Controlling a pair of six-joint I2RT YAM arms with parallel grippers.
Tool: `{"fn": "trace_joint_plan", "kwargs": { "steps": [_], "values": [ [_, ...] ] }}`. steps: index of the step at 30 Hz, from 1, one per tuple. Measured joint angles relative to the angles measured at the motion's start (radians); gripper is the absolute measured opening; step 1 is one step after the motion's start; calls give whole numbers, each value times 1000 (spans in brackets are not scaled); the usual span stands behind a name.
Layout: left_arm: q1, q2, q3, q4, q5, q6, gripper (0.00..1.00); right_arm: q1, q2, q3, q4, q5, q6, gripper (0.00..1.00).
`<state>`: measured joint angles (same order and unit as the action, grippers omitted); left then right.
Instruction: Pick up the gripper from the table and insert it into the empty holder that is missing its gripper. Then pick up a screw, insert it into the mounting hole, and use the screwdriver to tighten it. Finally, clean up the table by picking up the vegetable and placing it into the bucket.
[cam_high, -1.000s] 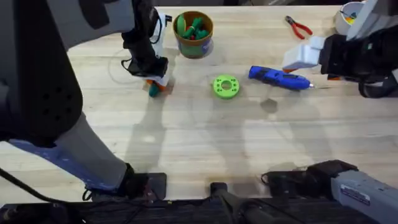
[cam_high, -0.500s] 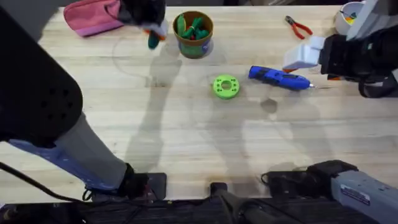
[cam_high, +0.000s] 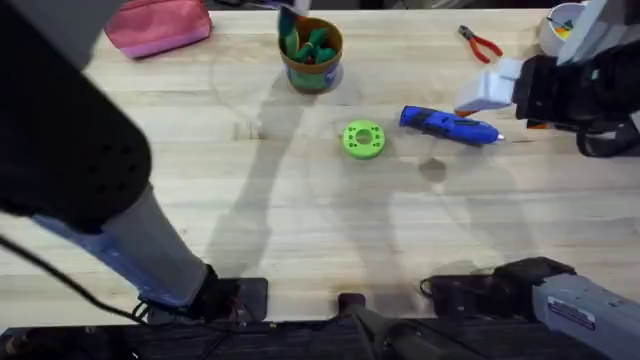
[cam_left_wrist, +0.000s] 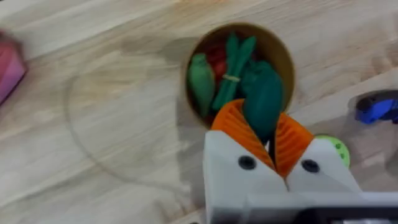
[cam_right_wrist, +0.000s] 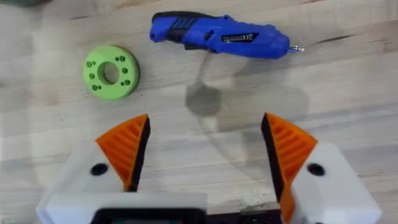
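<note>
Two grippers: left gripper (cam_left_wrist: 268, 144) seemingly pinching vegetable (cam_left_wrist: 263, 99) over bucket (cam_left_wrist: 283, 53), right gripper (cam_right_wrist: 205, 146) wide, empty.

A robotics workbench is suggested by the wooden desk (cam_high: 330, 230), powered screwdriver (cam_high: 450, 126), red-handled pliers (cam_high: 480, 43) and mounted arm bases.

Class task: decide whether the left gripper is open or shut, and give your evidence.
Shut on the vegetable: the left gripper's orange fingers pinch it above the bucket.
</note>
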<state>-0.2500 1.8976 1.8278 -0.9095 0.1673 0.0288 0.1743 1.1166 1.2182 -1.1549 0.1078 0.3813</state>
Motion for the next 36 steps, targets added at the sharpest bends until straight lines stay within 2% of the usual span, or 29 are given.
{"fn": "trace_joint_plan", "kwargs": {
  "steps": [4,10,11,16,17,19,25,29,30,36],
  "values": [
    [-36,69,0,44,11,-9,28,0,0,0,0,0,0,993],
    [-37,148,0,50,16,-15,30,0,0,0,0,0,0,992],
    [-36,150,0,51,16,-13,84,0,0,0,0,0,0,992],
    [-36,143,0,56,16,-19,869,0,0,0,0,0,0,992],
    [-37,142,0,57,16,-24,952,0,0,0,-1,0,0,992],
    [-36,141,0,56,15,-24,984,0,0,0,0,0,0,992],
    [-36,104,0,0,11,-22,987,0,0,0,0,0,0,992],
    [-37,13,0,-111,-17,-21,986,0,0,0,0,0,0,992],
    [-36,-63,0,-190,-48,-21,985,0,0,0,0,0,0,992],
    [-36,-176,-1,-314,-82,-21,986,0,0,0,-23,0,0,993]
  ]
}}
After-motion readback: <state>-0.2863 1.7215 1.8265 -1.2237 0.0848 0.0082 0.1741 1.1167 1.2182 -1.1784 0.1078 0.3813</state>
